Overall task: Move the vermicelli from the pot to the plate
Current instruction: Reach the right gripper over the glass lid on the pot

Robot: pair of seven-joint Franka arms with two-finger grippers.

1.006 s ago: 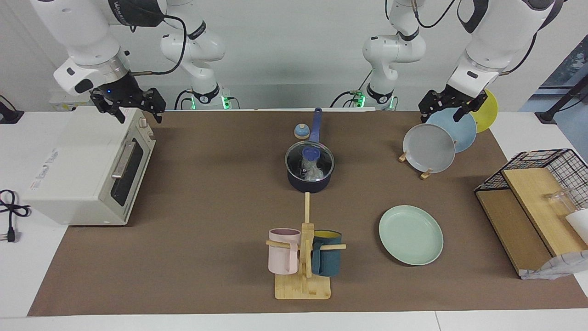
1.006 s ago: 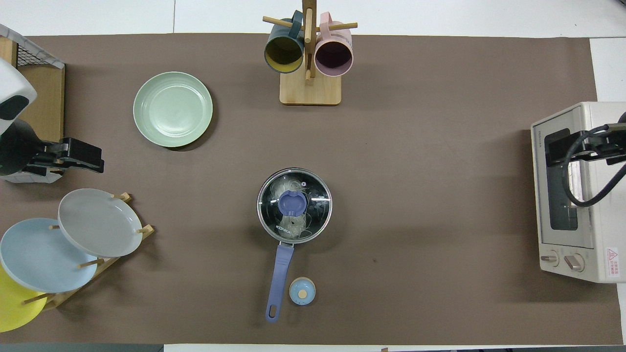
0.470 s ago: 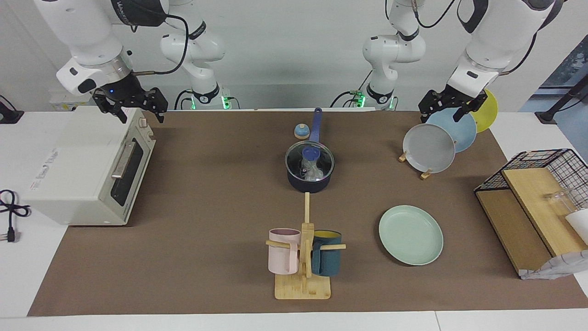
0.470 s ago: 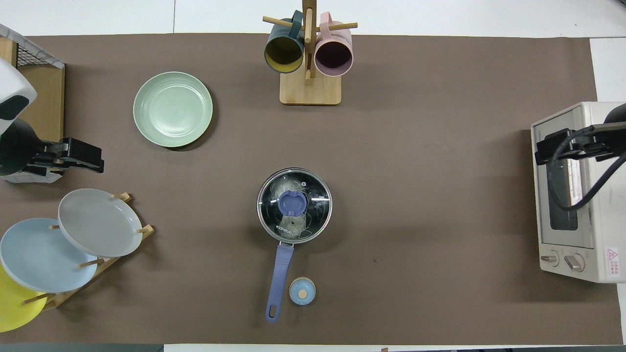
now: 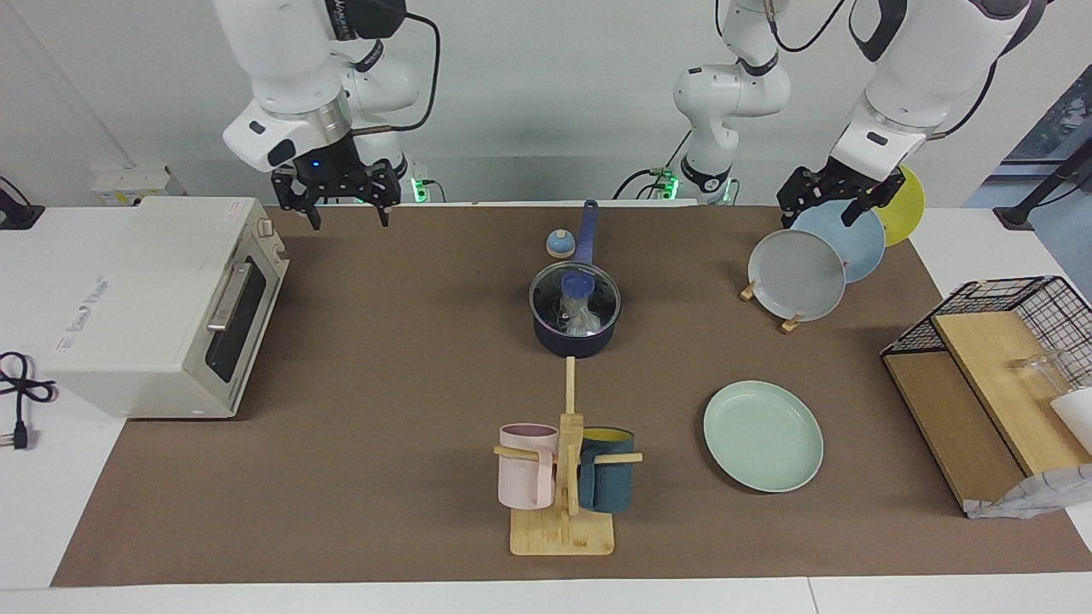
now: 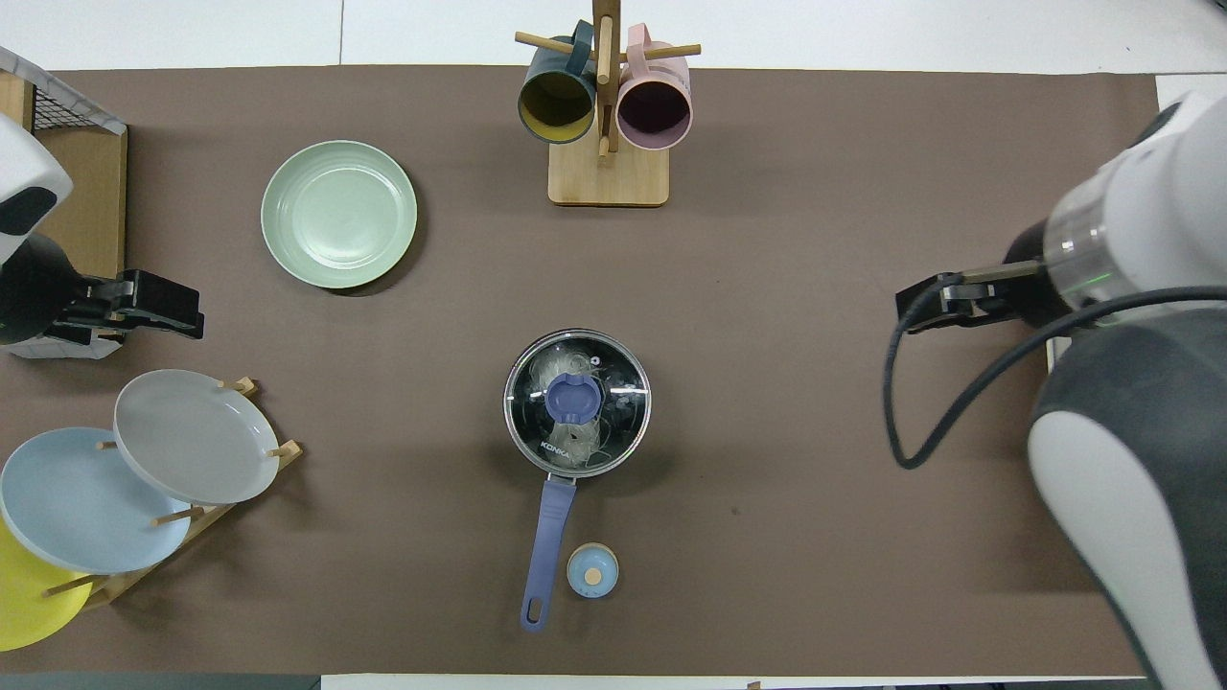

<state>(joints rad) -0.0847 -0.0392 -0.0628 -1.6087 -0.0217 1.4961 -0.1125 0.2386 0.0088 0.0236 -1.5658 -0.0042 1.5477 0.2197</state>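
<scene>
Glass lid still on pot at table centre; vermicelli apparently all inside. Mint plate bare. Right gripper, left gripper both released, empty. Transfer not started.

The small round dark navy saucepan stands upright near the middle of the brown-covered surface, its long blue straight handle pointing toward the robots. A round glass lid with a blue knob sits closed on it. Through the glass shows the vermicelli, a translucent whitish tangle of thin glassy noodles, lying inside the pot under the lid. The round pale mint-green plate with a shallow raised rim lies flat and bare on the surface, farther from the robots than the pot and toward the left arm's end, well apart from it.
</scene>
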